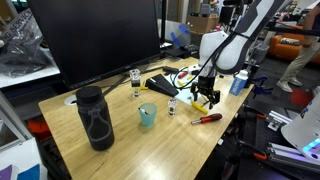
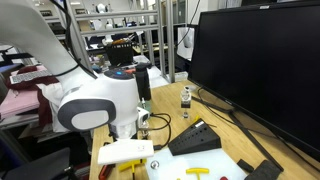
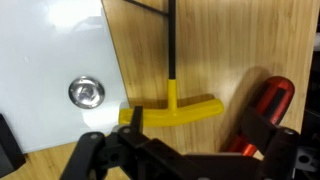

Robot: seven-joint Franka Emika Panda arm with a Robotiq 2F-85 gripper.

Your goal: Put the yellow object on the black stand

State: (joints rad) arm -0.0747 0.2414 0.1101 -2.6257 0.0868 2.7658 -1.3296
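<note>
In the wrist view the yellow object (image 3: 175, 110) is a slim yellow bar lying flat on the wooden table, with a thin black shaft (image 3: 170, 40) running up from its middle. My gripper (image 3: 195, 128) is open just above it, with one dark finger over the bar's left part and the other finger to its right. The jaws touch nothing. In an exterior view my gripper (image 1: 205, 95) hangs low over the table, to the right of the black stand (image 1: 160, 85). The stand also shows in the other exterior view (image 2: 195, 138).
A red-handled screwdriver (image 3: 262, 108) lies right next to the yellow bar and also shows in an exterior view (image 1: 207, 117). A white plate with a metal button (image 3: 85, 92) lies to the left. A teal cup (image 1: 147, 115), a black water bottle (image 1: 95, 118) and small bottles (image 1: 135, 82) stand on the table, with a big monitor (image 1: 95, 40) behind them.
</note>
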